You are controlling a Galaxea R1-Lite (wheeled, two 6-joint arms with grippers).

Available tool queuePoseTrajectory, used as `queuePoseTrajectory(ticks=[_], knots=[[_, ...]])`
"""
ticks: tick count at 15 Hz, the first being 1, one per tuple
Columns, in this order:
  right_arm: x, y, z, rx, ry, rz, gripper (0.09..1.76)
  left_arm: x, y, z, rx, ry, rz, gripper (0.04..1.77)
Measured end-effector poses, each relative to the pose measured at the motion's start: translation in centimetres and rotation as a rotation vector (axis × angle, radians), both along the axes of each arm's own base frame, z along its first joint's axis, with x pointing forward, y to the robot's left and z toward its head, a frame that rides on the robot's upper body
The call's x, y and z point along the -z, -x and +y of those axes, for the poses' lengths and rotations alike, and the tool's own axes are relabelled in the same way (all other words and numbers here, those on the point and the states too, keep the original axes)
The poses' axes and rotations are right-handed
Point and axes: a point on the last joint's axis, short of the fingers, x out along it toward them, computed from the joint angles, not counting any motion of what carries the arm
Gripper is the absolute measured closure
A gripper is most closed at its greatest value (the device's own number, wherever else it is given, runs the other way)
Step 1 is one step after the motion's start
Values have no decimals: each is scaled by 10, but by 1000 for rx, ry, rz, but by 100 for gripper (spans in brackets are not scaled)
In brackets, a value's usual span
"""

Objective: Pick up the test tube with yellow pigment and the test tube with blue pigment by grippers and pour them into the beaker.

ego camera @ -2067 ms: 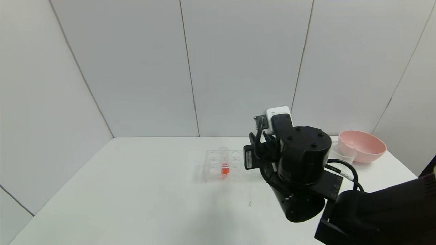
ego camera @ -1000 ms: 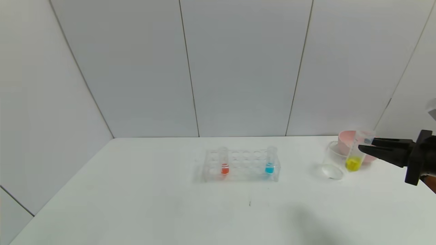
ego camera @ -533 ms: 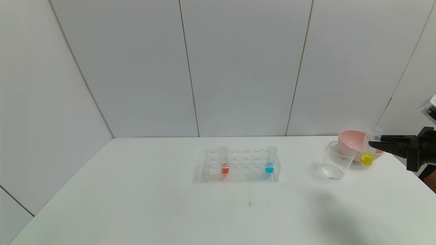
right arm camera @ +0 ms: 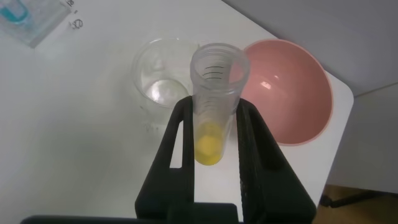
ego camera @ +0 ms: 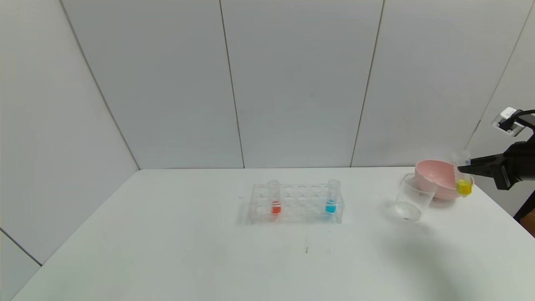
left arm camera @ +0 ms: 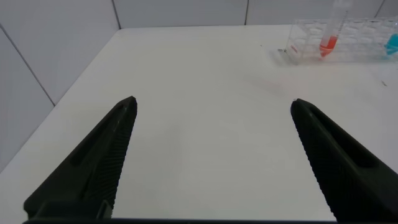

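My right gripper [ego camera: 463, 169] is shut on the test tube with yellow pigment [ego camera: 463, 186] and holds it upright in the air at the far right, in front of the pink bowl and to the right of the beaker [ego camera: 411, 202]. In the right wrist view the yellow tube [right arm camera: 213, 118] sits between the fingers [right arm camera: 177, 143], with the clear beaker [right arm camera: 158, 81] beyond. The test tube with blue pigment [ego camera: 331, 202] stands at the right end of the clear rack [ego camera: 294, 204]. My left gripper [left arm camera: 213, 107] is open and empty over bare table, out of the head view.
A tube with red liquid [ego camera: 274, 202] stands at the rack's left end, also shown in the left wrist view [left arm camera: 330, 37]. A pink bowl [ego camera: 436, 177] sits at the back right corner, near the table's right edge. White walls close behind.
My right gripper has carried the yellow tube from the rack out to the right, past the beaker, and now holds it in front of the pink bowl. The blue tube stays in the rack.
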Motion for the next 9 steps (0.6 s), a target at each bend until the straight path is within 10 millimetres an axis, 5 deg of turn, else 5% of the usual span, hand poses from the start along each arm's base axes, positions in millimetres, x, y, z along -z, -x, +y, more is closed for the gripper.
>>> queuePoseTrajectory(ticks=[9], knots=[[-11, -38, 20, -31, 257, 142, 137, 0, 0, 0, 0, 0, 0, 5]])
